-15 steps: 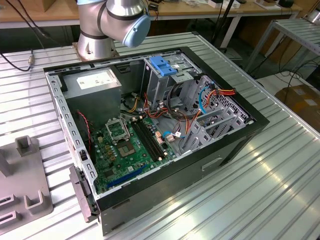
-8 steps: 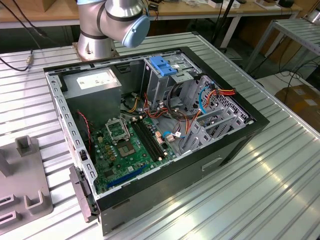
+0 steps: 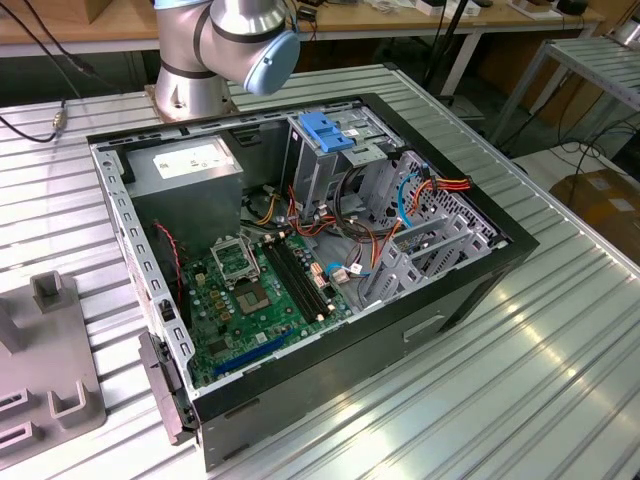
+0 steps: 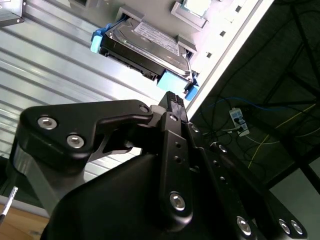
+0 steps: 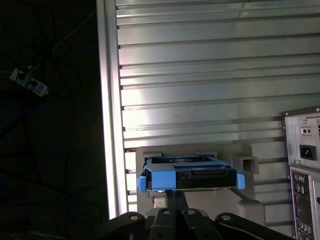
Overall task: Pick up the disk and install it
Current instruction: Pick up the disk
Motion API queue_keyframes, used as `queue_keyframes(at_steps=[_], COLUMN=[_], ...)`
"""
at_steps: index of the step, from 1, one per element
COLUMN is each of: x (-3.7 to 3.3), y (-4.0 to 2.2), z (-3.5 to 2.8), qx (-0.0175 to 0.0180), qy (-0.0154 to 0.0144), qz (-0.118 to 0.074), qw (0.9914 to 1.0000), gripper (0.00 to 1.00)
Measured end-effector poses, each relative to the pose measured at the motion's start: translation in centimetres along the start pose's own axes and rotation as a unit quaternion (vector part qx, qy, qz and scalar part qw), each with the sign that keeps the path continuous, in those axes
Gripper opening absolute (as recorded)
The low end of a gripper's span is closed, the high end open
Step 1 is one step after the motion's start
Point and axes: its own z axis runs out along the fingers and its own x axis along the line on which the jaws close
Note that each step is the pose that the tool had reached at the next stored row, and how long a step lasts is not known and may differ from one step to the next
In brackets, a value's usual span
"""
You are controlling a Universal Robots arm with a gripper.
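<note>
**A:** Disk, quick. How does it look?
**B:** The disk (image 4: pixel 147 42) is a flat rectangular slab with a silver-grey metal top and a white label. A blue plastic frame with small tabs clips over both ends. In the first wrist view (image 5: pixel 192 177) it is end-on: a blue band in front, with a dark edge above it.

**A:** Where is it?
**B:** It stands on edge in a grey holder (image 5: pixel 240 162) at the edge of the table (image 5: pixel 200 75). It sits outside the case (image 5: pixel 302 165), near that case's rear panel but apart from it.

**A:** Gripper?
**B:** The gripper (image 5: pixel 175 194) is black, with bolted link bars. Its fingers are pressed together with nothing between them. The tip (image 4: pixel 172 97) is just beside the disk's blue end, and I see no contact.

**A:** Materials?
**B:** The table is ribbed aluminium, shiny, with long parallel grooves. The holder is matte grey and blocky, with square cut-outs.

**A:** Exterior view?
**B:** The case (image 3: pixel 400 340) lies open on its side, a black shell with perforated grey sheet metal inside. It holds a green board (image 3: pixel 240 300), red and orange wires, and a blue bracket (image 3: pixel 325 130) on top of the metal cage. The arm (image 3: pixel 215 40) is smooth silver with a pale blue cap, and it stands behind the case.
</note>
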Motion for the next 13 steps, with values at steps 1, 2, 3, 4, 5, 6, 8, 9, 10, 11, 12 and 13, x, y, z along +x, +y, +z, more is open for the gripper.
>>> queue_keyframes(at_steps=[1,2,3,4,5,6,8,9,10,11,12,13], x=[0.0,0.01,0.01,0.01,0.02,0.02,0.02,0.03,0.03,0.03,0.05,0.08], y=[0.0,0.0,0.0,0.0,0.0,0.0,0.0,0.0,0.0,0.0,-0.02,-0.04], z=[0.0,0.0,0.0,0.0,0.0,0.0,0.0,-0.01,0.0,0.0,0.0,0.0], qx=[0.0,0.0,0.0,0.0,0.0,0.0,-0.0001,-0.0003,-0.0005,-0.0006,-0.0007,-0.0008], qy=[0.0,0.0,0.0,0.0,0.0,0.0,0.0003,0.0006,0.0009,0.0012,0.0014,0.0015], qz=[0.0,0.0,0.0,0.0,0.0,-0.001,-0.007,-0.012,-0.019,-0.026,-0.032,-0.035], qw=[1.0,1.0,1.0,1.0,1.0,1.0,0.99998,0.99993,0.99981,0.99965,0.99949,0.99938], gripper=[0.1,0.1,0.1,0.1,0.1,0.1,0.1,0.1,0.1,0.1,0.1,0.1])
